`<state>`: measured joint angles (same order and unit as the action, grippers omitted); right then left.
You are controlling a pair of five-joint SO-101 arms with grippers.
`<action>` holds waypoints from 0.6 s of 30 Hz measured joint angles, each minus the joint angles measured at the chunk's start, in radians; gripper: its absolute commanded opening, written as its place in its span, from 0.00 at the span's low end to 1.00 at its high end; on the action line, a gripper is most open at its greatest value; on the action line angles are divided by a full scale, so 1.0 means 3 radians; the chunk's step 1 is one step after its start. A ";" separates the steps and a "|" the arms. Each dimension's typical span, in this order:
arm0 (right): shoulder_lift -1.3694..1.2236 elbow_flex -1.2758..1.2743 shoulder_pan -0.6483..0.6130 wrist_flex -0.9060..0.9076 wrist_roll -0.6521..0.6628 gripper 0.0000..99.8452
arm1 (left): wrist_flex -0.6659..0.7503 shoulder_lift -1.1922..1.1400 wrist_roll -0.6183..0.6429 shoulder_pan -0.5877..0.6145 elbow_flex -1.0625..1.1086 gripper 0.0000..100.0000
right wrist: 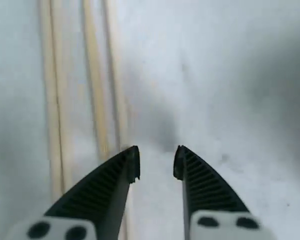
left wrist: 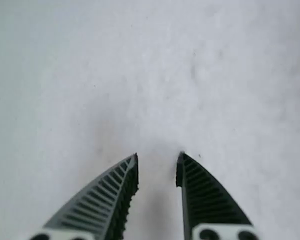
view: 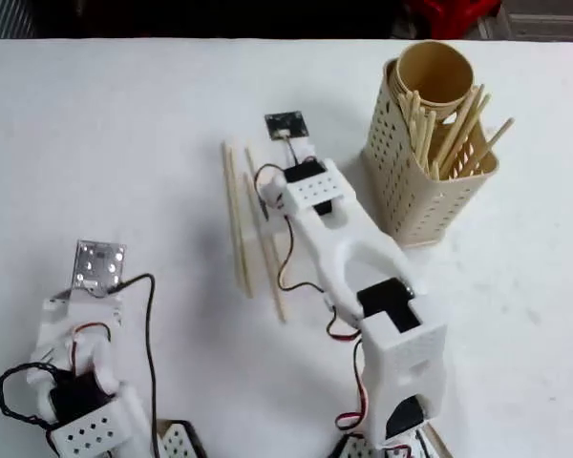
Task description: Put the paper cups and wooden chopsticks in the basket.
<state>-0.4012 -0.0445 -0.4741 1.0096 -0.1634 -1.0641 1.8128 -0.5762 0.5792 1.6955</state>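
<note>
A cream perforated basket (view: 409, 196) stands at the back right, holding stacked paper cups (view: 435, 72) and several wooden chopsticks (view: 451, 135). More wooden chopsticks lie flat on the white table, one pair (view: 235, 219) beside another (view: 265, 243). My right arm (view: 317, 205) stretches between them and the basket. My right gripper (right wrist: 155, 162) is open just above the table, one fingertip (right wrist: 131, 160) touching or nearly touching the nearest loose chopstick (right wrist: 115, 85), with nothing between the fingers. My left gripper (left wrist: 157, 167) is open over bare table; its arm (view: 81, 334) sits at the front left.
The white table (view: 115, 143) stretches wide to the left and behind the loose chopsticks. Red and black cables (view: 285, 267) trail along the right arm. The basket stands close to the right arm's wrist.
</note>
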 measured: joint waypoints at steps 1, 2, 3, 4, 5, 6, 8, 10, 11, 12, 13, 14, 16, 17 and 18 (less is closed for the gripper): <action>0.0000 0.0015 0.0000 -0.0010 0.0087 0.12 | 0.0000 0.0000 0.0000 0.0000 0.0000 0.14; 0.0000 0.0020 0.0000 -0.0026 0.0205 0.12 | 0.0000 0.0000 0.0000 0.0000 0.0000 0.14; 0.0000 0.0020 0.0000 -0.0056 0.0332 0.12 | 0.0000 0.0000 0.0000 0.0000 0.0000 0.14; 0.0000 0.0020 0.0000 -0.0092 0.0455 0.12 | 0.0000 0.0000 0.0000 0.0000 0.0000 0.14; 0.0000 0.0020 0.0000 -0.0118 0.0563 0.12 | 0.0000 0.0000 0.0000 0.0000 0.0000 0.14; 0.0000 0.0020 0.0000 -0.0159 0.0639 0.12 | 0.0000 0.0000 0.0000 0.0000 0.0000 0.14; 0.0000 0.0020 0.0000 -0.0220 0.0706 0.12 | 0.0000 0.0000 0.0000 0.0000 0.0000 0.14; 0.0000 0.0020 0.0000 -0.0245 0.0731 0.12 | 0.0000 0.0000 0.0000 0.0000 0.0000 0.14; 0.0000 0.0020 0.0000 -0.0251 0.0747 0.12 | 0.0000 0.0000 0.0000 0.0000 0.0000 0.14; 0.0000 0.0020 -0.0005 -0.0256 0.0762 0.12 | 0.0000 0.0000 0.0000 0.0000 0.0000 0.14; 0.0000 0.0020 -0.0026 -0.0256 0.0803 0.12 | 0.0000 0.0000 0.0000 0.0000 0.0000 0.14; 0.0000 0.0020 -0.0051 -0.0256 0.0864 0.12 | 0.0000 0.0000 0.0000 0.0000 0.0000 0.14; 0.0000 0.0020 -0.0133 -0.0256 0.0982 0.12 | 0.0000 0.0000 0.0000 0.0000 0.0000 0.14; 0.0000 0.0015 -0.0174 -0.0256 0.1033 0.12 | 0.0000 0.0000 0.0000 0.0000 0.0000 0.14; 0.0000 -0.0005 -0.0220 -0.0266 0.1069 0.12 | 0.0000 0.0000 0.0000 0.0000 0.0000 0.14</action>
<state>-0.4012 -0.0460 -0.5401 0.9298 0.1573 -1.0641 1.8128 -0.5762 0.5792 1.6955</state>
